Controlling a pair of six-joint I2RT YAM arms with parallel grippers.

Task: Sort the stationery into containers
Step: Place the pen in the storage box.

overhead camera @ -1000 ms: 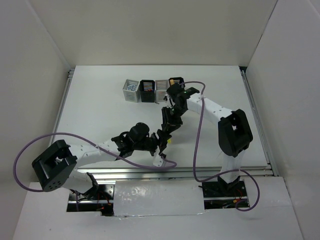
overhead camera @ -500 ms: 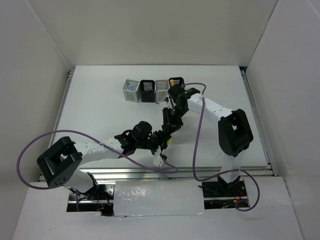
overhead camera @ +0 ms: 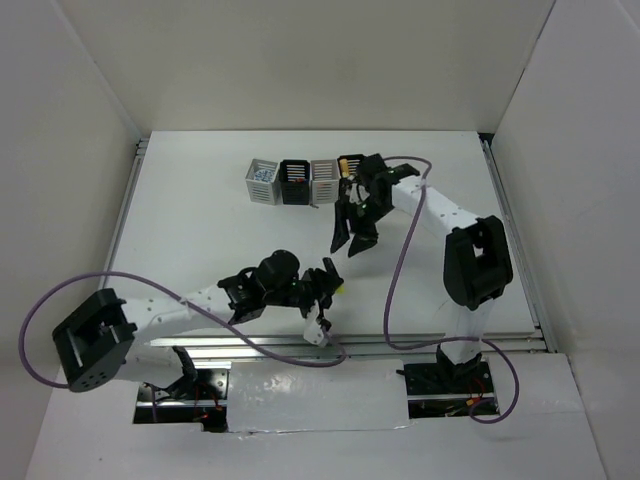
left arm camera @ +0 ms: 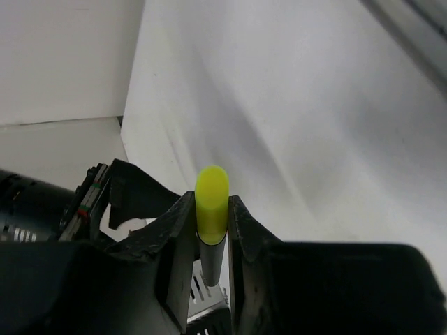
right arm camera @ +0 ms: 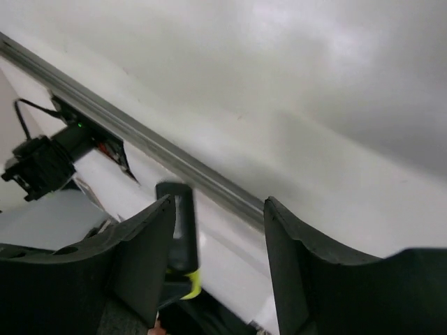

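- Pinching the yellow-black highlighter [left arm camera: 211, 192] in the left gripper [left arm camera: 210, 218], pads pressed against both sides, yellow end poking past the fingertips, dark barrel running back between them.
- Carried near the front of the table [overhead camera: 200, 230], apparently clear of its surface, well apart from the row of four cups [overhead camera: 268, 183] at the back.
- Leaving the right gripper [right arm camera: 220, 209] spread wide and empty, hanging between the highlighter and the cups, touching nothing.
- Judged light, stiff and hard-shelled: no give under the pads, little risk of crushing.
- Judged smooth and round too, so prone to swivelling or sliding in a two-point pinch, more so when gripped close to one end.
- Better taken across the barrel near the middle, pads square to the long axis, with a firm but modest squeeze.
- Best tipped upright over a cup's opening before letting go; avoid laying it across the rim.
- Noting an orange-black highlighter [overhead camera: 345, 162] standing in the rightmost cup: probably the home for this one as well.
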